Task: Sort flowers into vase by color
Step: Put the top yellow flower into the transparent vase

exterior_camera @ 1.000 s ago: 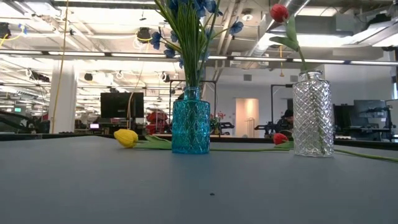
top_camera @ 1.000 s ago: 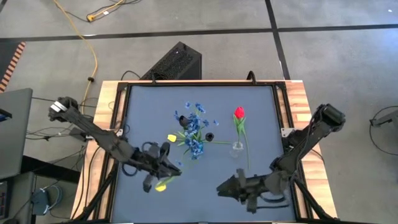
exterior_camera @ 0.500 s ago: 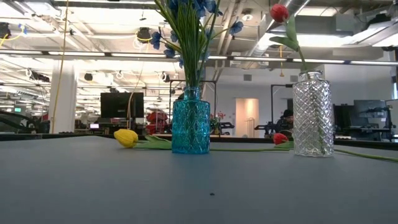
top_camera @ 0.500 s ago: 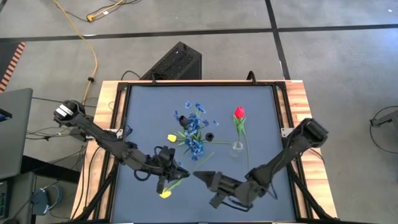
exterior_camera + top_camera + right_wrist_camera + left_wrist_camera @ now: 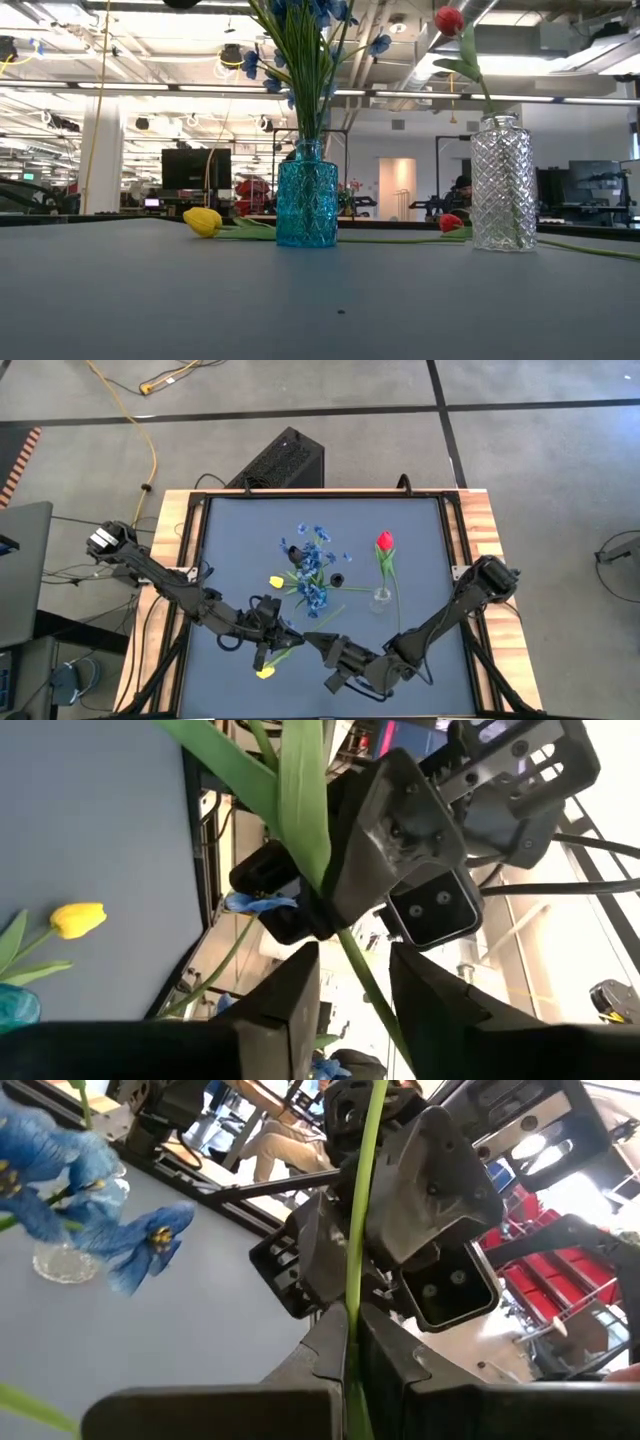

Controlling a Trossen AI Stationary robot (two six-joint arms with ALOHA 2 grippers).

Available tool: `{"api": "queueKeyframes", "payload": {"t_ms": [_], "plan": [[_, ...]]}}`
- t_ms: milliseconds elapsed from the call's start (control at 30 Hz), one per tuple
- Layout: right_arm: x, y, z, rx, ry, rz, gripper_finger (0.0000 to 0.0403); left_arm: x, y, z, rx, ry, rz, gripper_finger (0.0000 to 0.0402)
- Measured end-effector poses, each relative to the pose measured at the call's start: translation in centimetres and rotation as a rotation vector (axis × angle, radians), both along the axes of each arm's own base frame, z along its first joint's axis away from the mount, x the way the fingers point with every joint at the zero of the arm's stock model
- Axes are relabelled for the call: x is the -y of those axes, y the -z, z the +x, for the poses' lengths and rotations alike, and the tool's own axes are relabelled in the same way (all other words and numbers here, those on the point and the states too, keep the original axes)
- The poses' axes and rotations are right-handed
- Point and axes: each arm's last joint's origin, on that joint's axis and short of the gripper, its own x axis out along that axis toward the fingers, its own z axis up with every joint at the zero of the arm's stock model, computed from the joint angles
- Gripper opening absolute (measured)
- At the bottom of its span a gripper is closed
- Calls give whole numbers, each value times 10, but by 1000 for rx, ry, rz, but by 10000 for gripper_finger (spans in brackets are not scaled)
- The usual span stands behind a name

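My left gripper (image 5: 277, 642) is shut on a yellow tulip (image 5: 265, 672) near the table's front, left of centre. My right gripper (image 5: 313, 641) faces it, open, with one finger on either side of the tulip's green stem (image 5: 362, 975); I see no touch. A blue vase (image 5: 310, 592) holds blue blossom sprays (image 5: 300, 30). A clear vase (image 5: 502, 183) holds one red tulip (image 5: 385, 542). A second yellow tulip (image 5: 203, 221) and a second red tulip (image 5: 450, 222) lie on the table behind the vases. My left gripper pinches the tulip's green stem (image 5: 350, 1342) between its two fingers, which lie across it. The yellow head (image 5: 265, 672) sticks out on the side of the table's near edge. The bare stem end (image 5: 300, 810) runs on past the fingers toward my right gripper.
The two vases stand at mid-table, and the loose tulip stems (image 5: 590, 250) lie across the mat around them. A black frame (image 5: 480, 520) borders the grey mat. Open mat lies along the near edge and at the far corners.
My right gripper has moved toward the table's left edge, up to my left gripper, and now has its open fingers around the stem. My left gripper has shifted a little to the right and turned, so the yellow head has swung toward the near edge.
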Motion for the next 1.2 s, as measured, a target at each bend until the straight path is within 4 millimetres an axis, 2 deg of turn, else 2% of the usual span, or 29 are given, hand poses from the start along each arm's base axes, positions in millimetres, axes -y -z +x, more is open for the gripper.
{"api": "queueKeyframes", "payload": {"t_ms": [400,633,700,833,1000,1100,1200], "plan": [[11,5,7,-47,32,-30,94,0,3,0,-27,-2,24,0],[7,7,4,-33,22,20,28,-1,4,0,-22,-15,70,0],[3,7,1,-29,8,40,27,-1,3,0,-15,-12,86,5],[-4,8,-2,-20,-43,80,27,-1,-1,0,28,4,116,38],[-13,12,-10,-42,-128,180,27,-1,-11,0,123,30,131,101],[-15,10,-19,-78,-202,315,27,-2,-17,-4,152,74,170,134],[-14,-2,-32,-101,-258,522,27,-4,-29,-13,213,124,236,155]]}}
